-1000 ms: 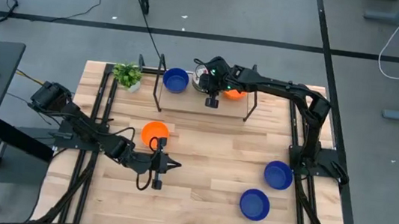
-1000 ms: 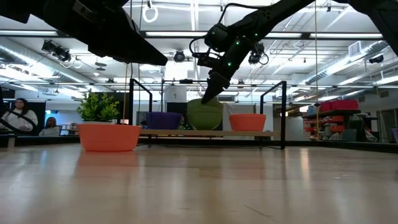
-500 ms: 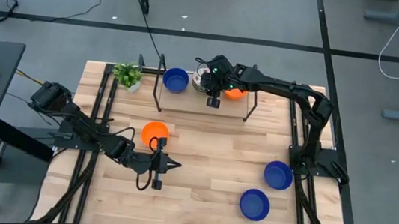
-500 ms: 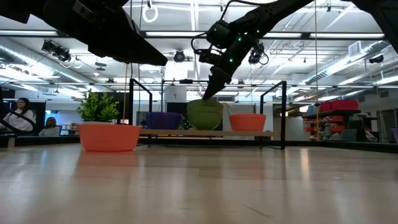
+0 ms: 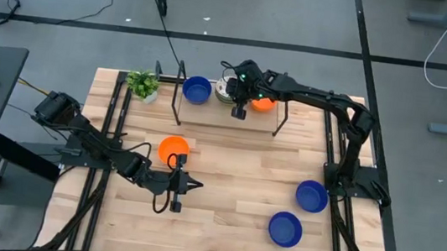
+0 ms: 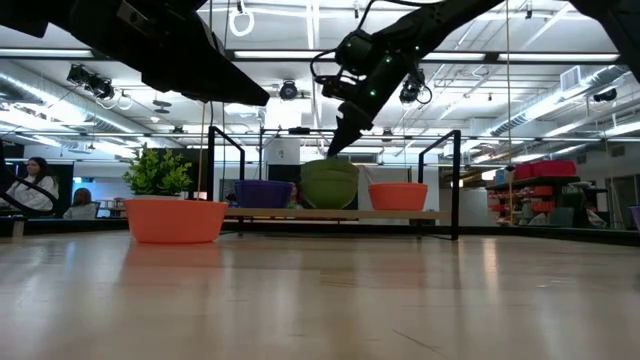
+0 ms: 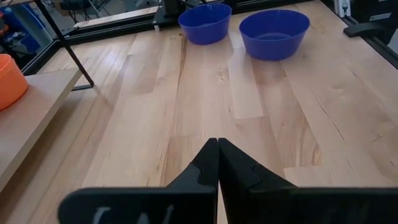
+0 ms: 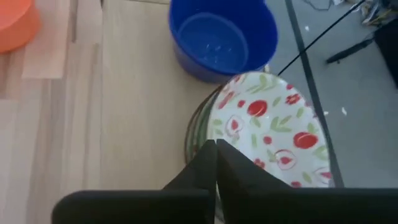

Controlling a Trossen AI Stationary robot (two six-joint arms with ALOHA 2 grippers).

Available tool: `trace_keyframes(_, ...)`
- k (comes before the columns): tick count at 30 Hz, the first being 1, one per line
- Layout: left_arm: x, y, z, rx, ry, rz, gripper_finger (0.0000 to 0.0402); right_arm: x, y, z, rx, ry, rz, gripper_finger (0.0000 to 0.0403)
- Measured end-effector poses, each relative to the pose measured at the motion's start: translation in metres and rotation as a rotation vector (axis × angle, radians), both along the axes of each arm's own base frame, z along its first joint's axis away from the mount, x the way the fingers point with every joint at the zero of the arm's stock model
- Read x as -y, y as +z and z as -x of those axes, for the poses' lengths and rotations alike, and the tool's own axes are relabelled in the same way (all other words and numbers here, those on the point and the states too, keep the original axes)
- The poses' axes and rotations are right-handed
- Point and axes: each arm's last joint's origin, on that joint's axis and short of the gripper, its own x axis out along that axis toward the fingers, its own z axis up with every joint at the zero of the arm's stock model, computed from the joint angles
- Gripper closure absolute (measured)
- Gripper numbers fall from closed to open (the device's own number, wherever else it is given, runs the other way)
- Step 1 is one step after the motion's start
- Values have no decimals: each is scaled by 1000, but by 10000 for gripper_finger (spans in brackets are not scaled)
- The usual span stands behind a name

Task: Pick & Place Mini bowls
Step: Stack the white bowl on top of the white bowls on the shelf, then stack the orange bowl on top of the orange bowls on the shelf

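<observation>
Your right end effector (image 5: 239, 111), fingers pressed together, hovers just above the patterned bowl (image 8: 268, 127) on the shelf (image 5: 208, 112), between the blue bowl (image 5: 197, 90) and the orange bowl (image 5: 263, 105). This looks like the fingers closing as the arm rises; next, lift clear. Your left end effector (image 5: 197, 185) waits with fingers together above the counter (image 5: 234, 177).

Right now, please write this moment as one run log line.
right gripper: shut, above patterned bowl on shelf | left gripper: shut, idle near orange bowl | two blue bowls unplaced
</observation>
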Motion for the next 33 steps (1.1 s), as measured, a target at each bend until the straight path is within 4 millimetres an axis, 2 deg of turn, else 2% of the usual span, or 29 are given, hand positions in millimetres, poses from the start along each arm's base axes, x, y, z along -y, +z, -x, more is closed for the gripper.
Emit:
trace_keyframes(8,0,0,0,-1,-1,0,396,3,-7,-1,-17,-14,-16,398)
trace_keyframes(13,0,0,0,-1,-1,0,396,-1,3,-2,23,-10,11,393)
trace_keyframes(16,0,0,0,-3,-2,-1,396,-16,12,-3,28,-11,29,392)
trace_keyframes(19,0,-1,0,-6,-1,-2,396,-44,15,-5,-25,25,5,399)
trace_keyframes(22,0,-1,0,-6,-2,-2,396,-86,15,-8,-80,111,-25,399)
trace_keyframes(25,0,-1,1,-12,-2,-5,396,-134,6,-5,-141,184,15,401)
trace_keyframes(29,0,-2,1,-20,-3,-9,396,-195,-7,16,-183,217,94,401)
trace_keyframes(33,0,-2,1,-25,2,1,396,-250,-21,51,-133,210,79,401)
